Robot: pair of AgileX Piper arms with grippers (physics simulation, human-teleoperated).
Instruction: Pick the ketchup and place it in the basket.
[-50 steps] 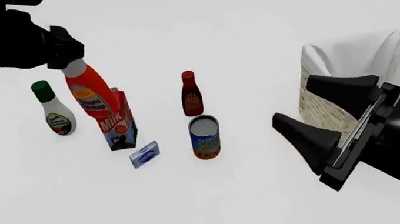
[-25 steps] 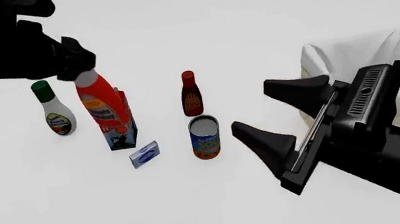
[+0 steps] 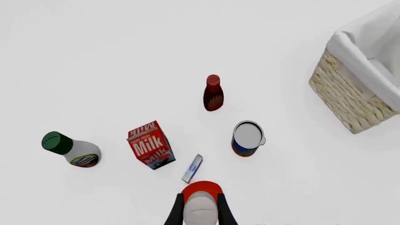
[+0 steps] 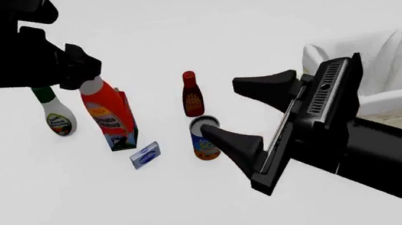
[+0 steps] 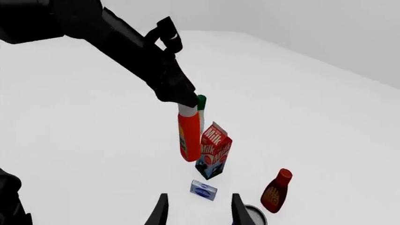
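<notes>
The ketchup, a red-orange bottle with a white neck, hangs almost upright above the table in front of the milk carton. My left gripper is shut on its neck. From above, the left wrist view shows the ketchup between the left gripper fingers. The ketchup also shows in the right wrist view under the left gripper. My right gripper stands open and holds nothing, in mid-air right of the can. The straw-coloured basket with white lining sits at the right, partly hidden by the right arm.
On the table stand a white bottle with green cap, a dark red bottle, a can and a small blue box. The basket lies well apart from this group, with bare table between.
The left gripper has shifted slightly right with the ketchup, which now hangs straighter. The right arm has swung left and up, in front of the basket, towards the can.
</notes>
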